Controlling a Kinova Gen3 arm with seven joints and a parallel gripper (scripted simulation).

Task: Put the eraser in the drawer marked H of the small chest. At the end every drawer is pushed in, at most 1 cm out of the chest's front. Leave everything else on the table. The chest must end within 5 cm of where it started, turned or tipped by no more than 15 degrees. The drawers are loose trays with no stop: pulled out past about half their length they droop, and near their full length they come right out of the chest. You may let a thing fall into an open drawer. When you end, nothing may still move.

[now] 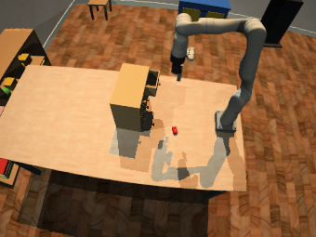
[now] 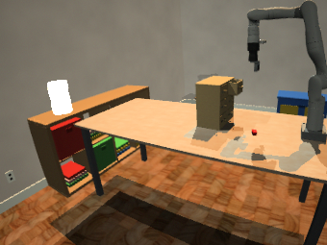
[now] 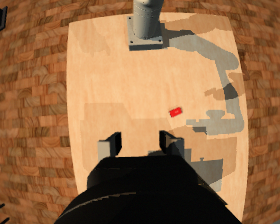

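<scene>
The gripper point(image 1: 179, 77) point(image 2: 257, 66) point(image 3: 140, 139) is held open, high above the table point(image 1: 70, 119) point(image 2: 159, 128) point(image 3: 100, 75); one upper drawer point(image 1: 152, 83) point(image 2: 237, 86) is left pulled out.

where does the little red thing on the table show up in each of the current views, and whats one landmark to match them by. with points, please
Top: the small red object point(image 1: 175, 130) point(image 2: 254, 132) point(image 3: 175, 112) lies right of center, slightly below mid-height.
Exterior: right of center, a little below mid-height.
Wrist: right of center, at mid-height, beyond the gripper's fingertips.
Shared landmark: the arm's base plate point(image 1: 218, 127) point(image 2: 307, 134) point(image 3: 132, 44), standing on the table in all three.
</scene>
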